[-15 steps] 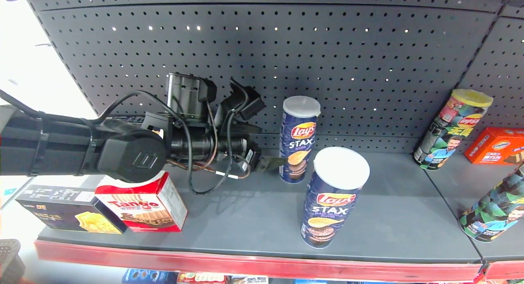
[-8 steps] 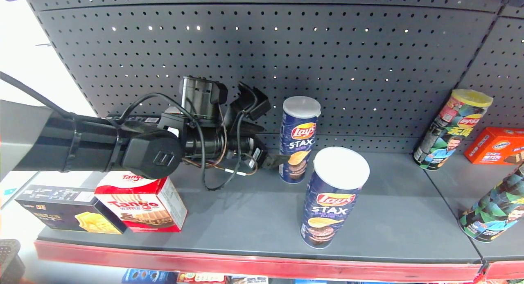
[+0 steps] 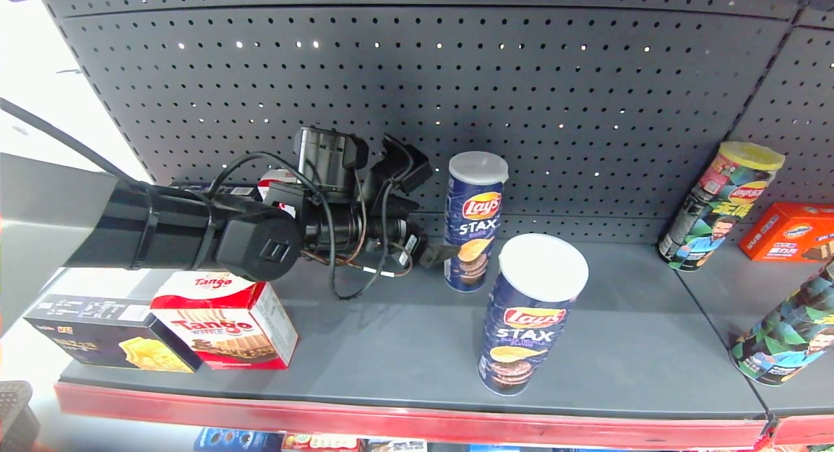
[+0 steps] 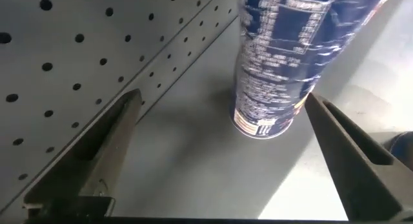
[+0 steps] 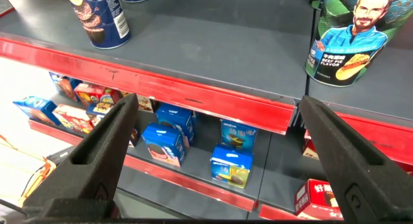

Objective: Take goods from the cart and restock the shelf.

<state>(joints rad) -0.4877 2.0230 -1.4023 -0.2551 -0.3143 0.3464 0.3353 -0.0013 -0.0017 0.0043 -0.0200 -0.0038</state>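
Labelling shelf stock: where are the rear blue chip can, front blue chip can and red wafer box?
rear blue chip can (image 3: 474, 229), head view, mid label
front blue chip can (image 3: 533, 319), head view, side logo
red wafer box (image 3: 221, 331), head view, front face

The left arm (image 3: 163, 234) is a black tube ringed with strap bands, ending in a round capped joint. Black cables (image 3: 333, 286) loop past a silvery wrist block (image 3: 322, 151), perhaps a camera. The left tool (image 4: 222, 104) and right tool (image 5: 218, 104) have flat, dark wedge fingers (image 4: 342, 153).
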